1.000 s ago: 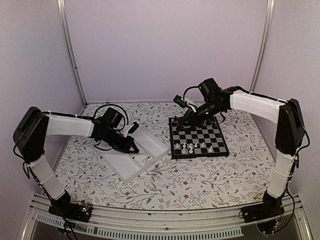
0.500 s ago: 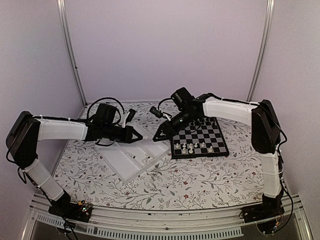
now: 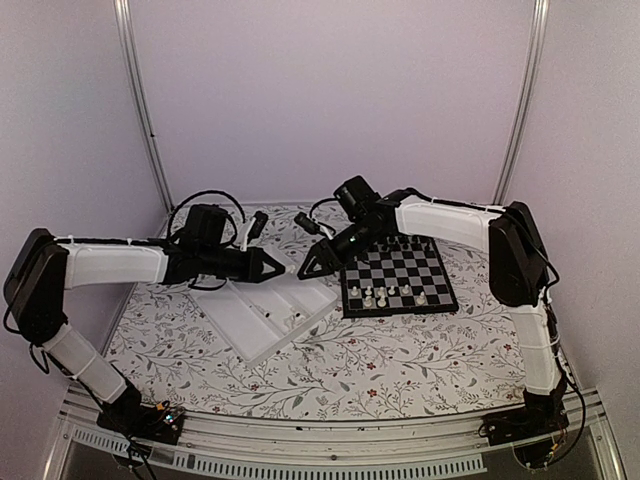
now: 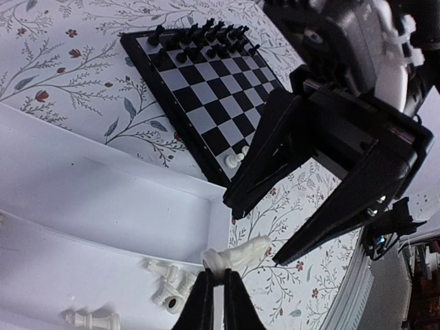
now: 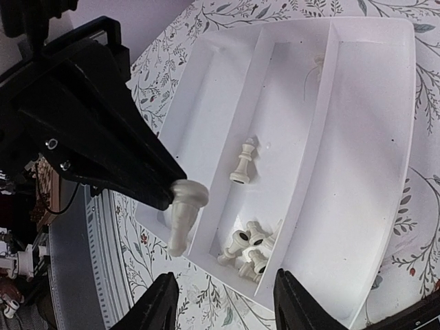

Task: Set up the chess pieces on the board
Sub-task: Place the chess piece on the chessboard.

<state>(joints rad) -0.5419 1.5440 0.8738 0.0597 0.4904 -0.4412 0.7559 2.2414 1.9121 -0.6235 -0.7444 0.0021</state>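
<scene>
Two robot arms reach toward each other, tips nearly meeting.
The left arm (image 3: 110, 262) stretches level to the right, and the left gripper (image 3: 284, 268) is pinched closed on a white chess piece (image 4: 237, 256) at its very fingertips. The right arm (image 3: 450, 220) reaches left and slopes down. The right gripper (image 3: 306, 270) is half open, pointing at the left one's tip, just beside it.

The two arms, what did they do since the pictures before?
The left gripper lifted a white chess piece out of the tray. The right gripper swung left off the board and now faces that piece, jaws open. Tray, board and the pieces standing on it stayed put.
</scene>
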